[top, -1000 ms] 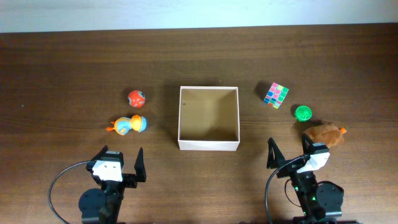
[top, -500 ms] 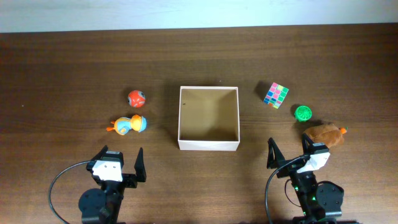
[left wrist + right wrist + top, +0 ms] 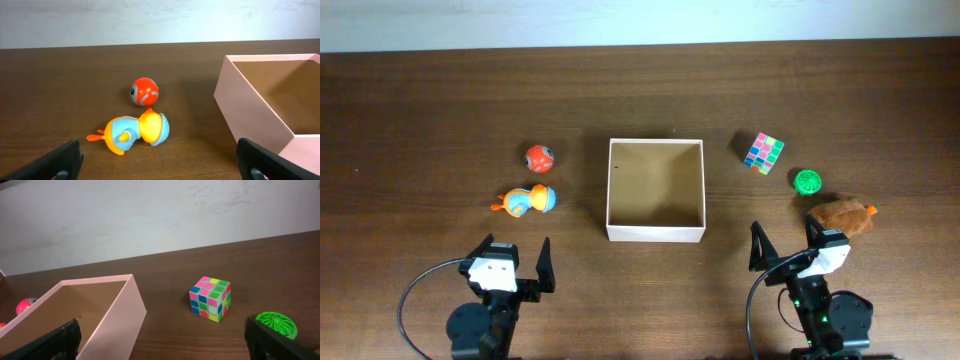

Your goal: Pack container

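The container [image 3: 656, 234], a square white-walled box with a tan inside, sits empty at the table's middle; it also shows in the left wrist view [image 3: 250, 117] and the right wrist view [image 3: 120, 317]. Left of it lie a red ball [image 3: 540, 158] [image 3: 144, 91] and an orange-and-blue duck toy [image 3: 526, 201] [image 3: 135, 132]. Right of it lie a colourful cube [image 3: 763, 152] [image 3: 210, 299], a green ball [image 3: 807, 181] [image 3: 276, 324] and a brown plush toy [image 3: 842, 215]. My left gripper [image 3: 510, 264] [image 3: 160, 165] is open and empty near the front edge. My right gripper [image 3: 788, 245] [image 3: 162, 340] is open and empty.
The dark wooden table [image 3: 420, 120] ends at a pale wall at the back. The plush toy lies close to my right gripper's right finger [image 3: 817, 236]. Black cables [image 3: 415, 290] loop beside both arm bases.
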`<control>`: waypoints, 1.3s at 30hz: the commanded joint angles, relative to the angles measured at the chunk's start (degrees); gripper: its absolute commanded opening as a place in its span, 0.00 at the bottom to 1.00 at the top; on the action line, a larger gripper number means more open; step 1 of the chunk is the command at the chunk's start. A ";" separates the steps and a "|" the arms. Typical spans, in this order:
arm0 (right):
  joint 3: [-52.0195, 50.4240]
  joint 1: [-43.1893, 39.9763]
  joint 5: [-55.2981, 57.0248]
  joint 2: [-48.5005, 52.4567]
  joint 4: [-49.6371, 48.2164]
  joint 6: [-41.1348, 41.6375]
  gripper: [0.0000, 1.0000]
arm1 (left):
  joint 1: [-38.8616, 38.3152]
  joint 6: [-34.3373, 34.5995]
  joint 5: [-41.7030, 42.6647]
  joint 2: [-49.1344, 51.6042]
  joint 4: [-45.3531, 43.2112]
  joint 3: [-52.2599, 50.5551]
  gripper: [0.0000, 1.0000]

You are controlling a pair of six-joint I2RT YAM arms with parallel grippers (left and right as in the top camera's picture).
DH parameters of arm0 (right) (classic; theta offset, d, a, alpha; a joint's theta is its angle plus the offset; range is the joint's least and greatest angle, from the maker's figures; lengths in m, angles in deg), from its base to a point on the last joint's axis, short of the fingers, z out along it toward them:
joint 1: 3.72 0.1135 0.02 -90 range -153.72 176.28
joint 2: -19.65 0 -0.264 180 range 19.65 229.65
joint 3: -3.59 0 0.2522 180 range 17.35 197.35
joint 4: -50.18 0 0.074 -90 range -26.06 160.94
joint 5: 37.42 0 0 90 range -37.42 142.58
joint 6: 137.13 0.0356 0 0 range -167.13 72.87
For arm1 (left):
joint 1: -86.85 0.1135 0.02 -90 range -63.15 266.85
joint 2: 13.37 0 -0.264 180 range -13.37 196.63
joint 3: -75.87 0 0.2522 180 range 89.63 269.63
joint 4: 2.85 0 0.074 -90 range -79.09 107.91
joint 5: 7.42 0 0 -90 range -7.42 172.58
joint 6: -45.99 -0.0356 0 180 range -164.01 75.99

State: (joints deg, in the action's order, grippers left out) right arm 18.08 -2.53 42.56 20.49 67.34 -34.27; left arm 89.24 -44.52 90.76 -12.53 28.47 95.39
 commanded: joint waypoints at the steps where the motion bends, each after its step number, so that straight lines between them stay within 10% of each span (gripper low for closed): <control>1: -0.42 0.31 0.26 -0.66 0.13 -0.42 0.99 | 0.39 -1.27 0.61 -0.55 0.00 -0.26 0.99; 18: 16.11 0.31 -5.46 7.13 6.19 -0.68 0.99 | 0.39 -1.27 0.61 -0.55 0.00 -0.26 0.99; 39: 79.67 0.31 -5.88 73.31 49.37 -9.64 0.99 | 0.39 -1.27 0.61 -0.55 0.00 -0.26 0.99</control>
State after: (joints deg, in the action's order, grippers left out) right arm 93.90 -2.55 38.25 87.55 116.47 -43.12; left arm 89.24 -44.54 90.76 -12.53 28.47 95.39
